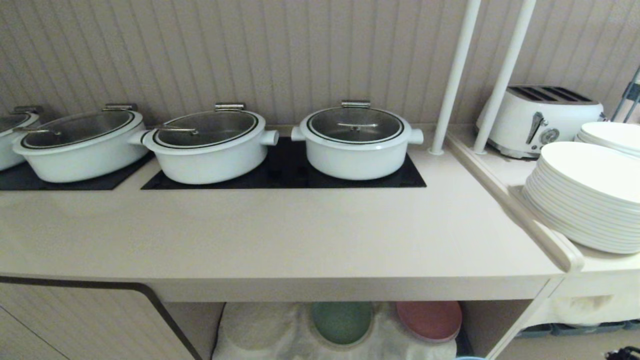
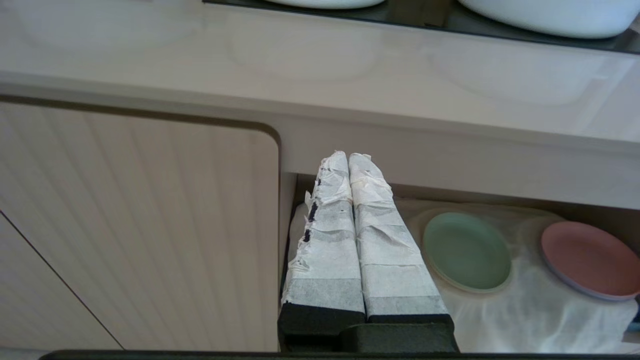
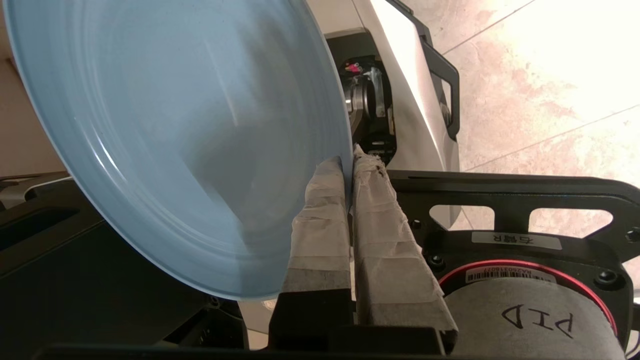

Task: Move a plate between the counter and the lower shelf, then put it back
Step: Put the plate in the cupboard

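Note:
The light-blue plate [image 3: 175, 140] fills much of the right wrist view, tilted on edge above the robot's own base and the floor. My right gripper [image 3: 349, 162] is shut on its rim, one taped finger on each face. In the head view only a light-blue sliver [image 1: 470, 358] shows at the bottom edge, below the counter [image 1: 280, 235]. The lower shelf [image 1: 260, 330] with its white cloth lies under the counter. My left gripper [image 2: 348, 157] is shut and holds nothing, parked in front of the shelf's left end.
A green plate [image 1: 342, 321] and a pink plate [image 1: 429, 320] lie on the shelf cloth. Several white lidded pots [image 1: 356, 142] stand on black cooktop panels. To the right are two white poles [image 1: 452, 80], a toaster [image 1: 542, 117] and stacked white plates [image 1: 585, 195]. A ribbed cabinet door [image 2: 135, 230] sits left of the shelf.

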`<state>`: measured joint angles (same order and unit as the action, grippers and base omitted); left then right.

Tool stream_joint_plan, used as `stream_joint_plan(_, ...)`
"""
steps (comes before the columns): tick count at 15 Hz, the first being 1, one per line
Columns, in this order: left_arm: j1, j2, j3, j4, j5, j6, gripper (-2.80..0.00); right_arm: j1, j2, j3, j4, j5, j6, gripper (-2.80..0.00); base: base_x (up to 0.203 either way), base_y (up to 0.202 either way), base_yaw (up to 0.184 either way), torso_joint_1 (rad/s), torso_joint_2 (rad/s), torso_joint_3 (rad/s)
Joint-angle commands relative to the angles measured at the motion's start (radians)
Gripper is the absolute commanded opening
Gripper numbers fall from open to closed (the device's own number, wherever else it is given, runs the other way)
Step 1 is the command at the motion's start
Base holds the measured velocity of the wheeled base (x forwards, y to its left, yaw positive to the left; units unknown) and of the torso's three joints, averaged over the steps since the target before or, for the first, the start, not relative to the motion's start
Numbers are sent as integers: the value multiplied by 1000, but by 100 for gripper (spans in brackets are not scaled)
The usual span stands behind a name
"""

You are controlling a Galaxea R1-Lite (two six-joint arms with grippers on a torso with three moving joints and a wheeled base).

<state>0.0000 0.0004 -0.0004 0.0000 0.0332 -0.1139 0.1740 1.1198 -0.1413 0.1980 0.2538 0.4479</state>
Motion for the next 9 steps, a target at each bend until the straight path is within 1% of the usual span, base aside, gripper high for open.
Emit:
stream_joint_plan(1, 0, 0, -1, 0, 1, -2, -280, 1, 2, 0, 1, 2, 3, -280, 0, 0, 0, -168, 349, 168)
stream_joint_plan(6, 0, 0, -1, 0, 1, -1, -280, 1, 0, 2, 3, 2, 3, -280, 0, 0, 0, -179, 370, 182)
stream_joint_plan(9, 0, 0, -1, 0, 1, -1, -280, 1, 0, 6, 1, 2, 3, -280, 0, 0, 0, -245, 507, 248)
